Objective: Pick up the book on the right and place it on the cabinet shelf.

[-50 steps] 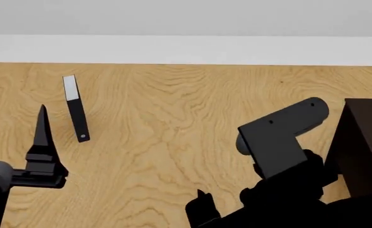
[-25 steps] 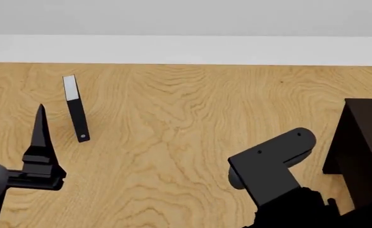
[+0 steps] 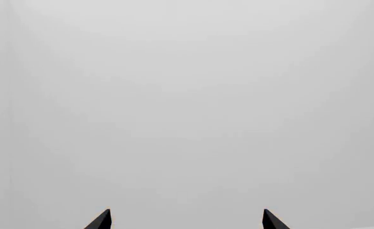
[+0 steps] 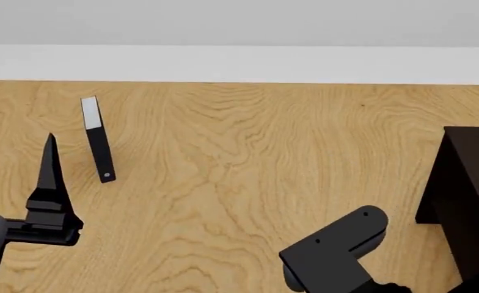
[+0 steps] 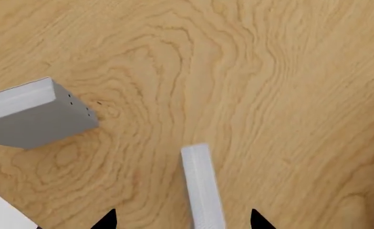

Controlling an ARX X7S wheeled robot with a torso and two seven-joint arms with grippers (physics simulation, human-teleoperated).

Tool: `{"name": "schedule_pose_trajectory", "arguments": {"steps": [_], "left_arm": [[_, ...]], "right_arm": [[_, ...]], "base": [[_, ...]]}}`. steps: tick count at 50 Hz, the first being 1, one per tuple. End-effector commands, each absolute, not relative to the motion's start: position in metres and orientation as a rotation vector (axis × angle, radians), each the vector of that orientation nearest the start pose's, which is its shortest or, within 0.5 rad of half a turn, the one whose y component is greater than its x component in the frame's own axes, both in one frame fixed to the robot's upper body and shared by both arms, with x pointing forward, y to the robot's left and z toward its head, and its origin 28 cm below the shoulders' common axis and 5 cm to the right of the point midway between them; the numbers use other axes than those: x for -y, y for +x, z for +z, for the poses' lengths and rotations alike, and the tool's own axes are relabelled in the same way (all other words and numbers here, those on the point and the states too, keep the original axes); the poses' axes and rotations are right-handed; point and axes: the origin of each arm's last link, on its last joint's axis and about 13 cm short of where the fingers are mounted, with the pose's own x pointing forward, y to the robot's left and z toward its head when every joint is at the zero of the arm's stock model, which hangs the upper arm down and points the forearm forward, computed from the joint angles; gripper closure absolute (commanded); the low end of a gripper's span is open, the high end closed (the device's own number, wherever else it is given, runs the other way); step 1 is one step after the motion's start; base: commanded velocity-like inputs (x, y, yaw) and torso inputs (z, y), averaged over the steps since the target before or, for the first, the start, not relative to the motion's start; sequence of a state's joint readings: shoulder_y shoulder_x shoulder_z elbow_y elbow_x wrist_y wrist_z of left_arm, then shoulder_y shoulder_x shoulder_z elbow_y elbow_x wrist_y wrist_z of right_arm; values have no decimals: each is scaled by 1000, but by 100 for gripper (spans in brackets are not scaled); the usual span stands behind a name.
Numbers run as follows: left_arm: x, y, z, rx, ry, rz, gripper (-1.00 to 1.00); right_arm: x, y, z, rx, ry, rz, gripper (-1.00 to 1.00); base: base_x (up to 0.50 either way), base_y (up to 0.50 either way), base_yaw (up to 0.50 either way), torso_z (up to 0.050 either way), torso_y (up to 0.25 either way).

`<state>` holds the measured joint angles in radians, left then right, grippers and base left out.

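Lowered since the earlier frame, right gripper, jaws spread, straddles the upright book; left gripper likewise spread.

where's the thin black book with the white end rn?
In the head view the thin black book stands upright on the wooden table, far left side, just beyond the left claw and well away from the dark cabinet at right.
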<state>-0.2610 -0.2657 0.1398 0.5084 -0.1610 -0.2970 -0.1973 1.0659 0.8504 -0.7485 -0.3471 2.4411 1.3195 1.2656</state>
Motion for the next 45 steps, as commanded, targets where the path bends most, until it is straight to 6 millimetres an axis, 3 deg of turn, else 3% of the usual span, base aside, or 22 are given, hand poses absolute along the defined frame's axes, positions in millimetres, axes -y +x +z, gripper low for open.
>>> {"name": "schedule_pose_trajectory", "arguments": {"steps": [1,13,28,45], "left_arm": [[-219,240,155,442,88,-23,-100],[-220,240,155,442,90,-21,-100],[-220,240,156,439,83,-17,-100],[-221,241,155,439,80,-16,-100]], "right_arm": [[134,191,240,-971,-365,482,-100],[133,217,255,-1022,-405,448,-100],[124,243,229,-1070,-393,493,-100],[122,247,203,-1150,-422,512,-100]], "base": [[0,0,0,0,0],[0,0,0,0,0],[0,0,0,0,0],[0,0,0,0,0]]}}
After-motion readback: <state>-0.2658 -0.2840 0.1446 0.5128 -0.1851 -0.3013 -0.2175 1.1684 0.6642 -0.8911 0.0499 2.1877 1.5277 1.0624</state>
